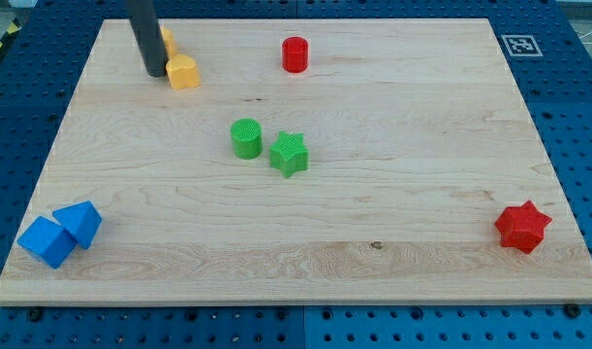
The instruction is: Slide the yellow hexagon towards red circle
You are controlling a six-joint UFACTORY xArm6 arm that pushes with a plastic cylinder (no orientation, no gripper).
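The red circle (pixel 295 54) stands near the view's top, a little left of centre. A yellow block (pixel 183 72), its shape unclear, lies at the top left. A second yellow block (pixel 168 40) sits just above it, partly hidden behind the rod, shape unclear. I cannot tell which of the two is the hexagon. My tip (pixel 155 73) rests on the board just left of the lower yellow block, close to touching it.
A green circle (pixel 246 138) and green star (pixel 289 153) sit side by side mid-board. A red star (pixel 522 227) lies at the bottom right. Two blue blocks (pixel 61 233) touch at the bottom left. The wooden board (pixel 421 116) ends in edges all round.
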